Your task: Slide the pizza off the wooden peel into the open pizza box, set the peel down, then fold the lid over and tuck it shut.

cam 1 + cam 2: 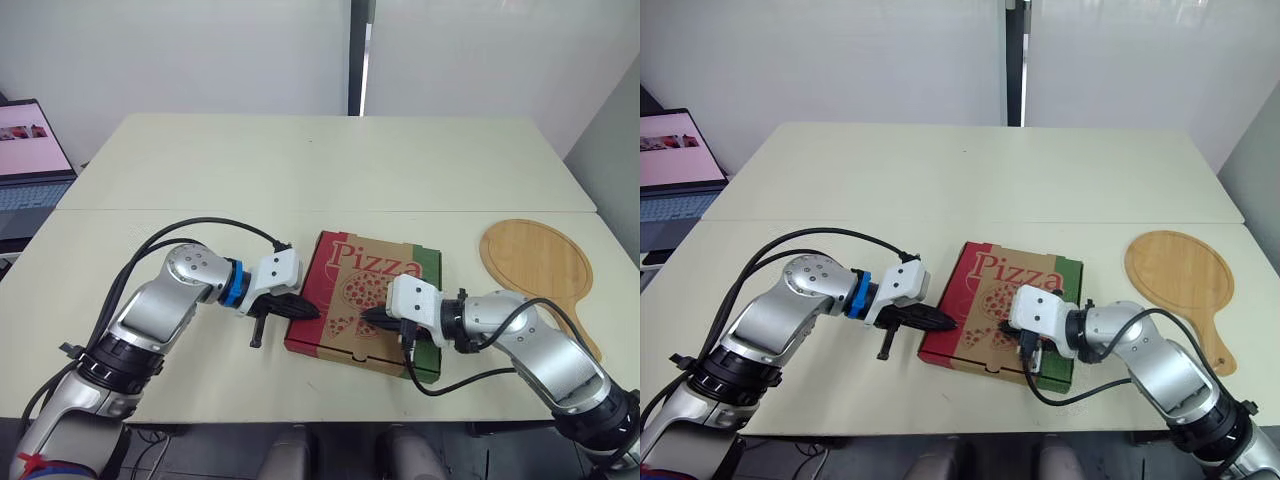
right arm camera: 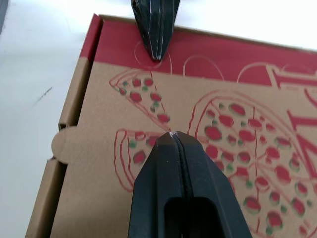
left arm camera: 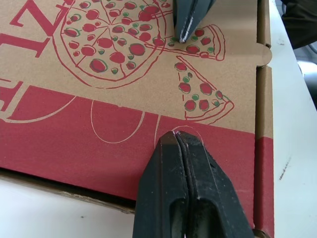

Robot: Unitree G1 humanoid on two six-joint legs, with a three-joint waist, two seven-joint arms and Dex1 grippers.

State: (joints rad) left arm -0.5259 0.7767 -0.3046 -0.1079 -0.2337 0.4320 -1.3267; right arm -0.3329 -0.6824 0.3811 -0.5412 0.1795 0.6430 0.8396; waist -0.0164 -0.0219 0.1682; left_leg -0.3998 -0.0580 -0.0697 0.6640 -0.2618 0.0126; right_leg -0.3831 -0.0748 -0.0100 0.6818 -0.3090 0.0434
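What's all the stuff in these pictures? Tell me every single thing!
Pizza box: 1, brown card with red and green print, lid down, front middle of the table.
Peel: 1, light wood, bare, flat on the table to the box's right.
Table: 1, cream, under everything.
Laptop: 1, dark with a pink screen, open, far left.
Left fingers: 2, black, shut, tips at the lid's red left strip.
Right fingers: 2, black, shut, tips at the printed pizza.

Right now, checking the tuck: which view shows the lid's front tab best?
Right wrist view: the tab shows large, lying flat. Left wrist view shows it smaller. Head views show the closed pizza box, tab too small to judge.
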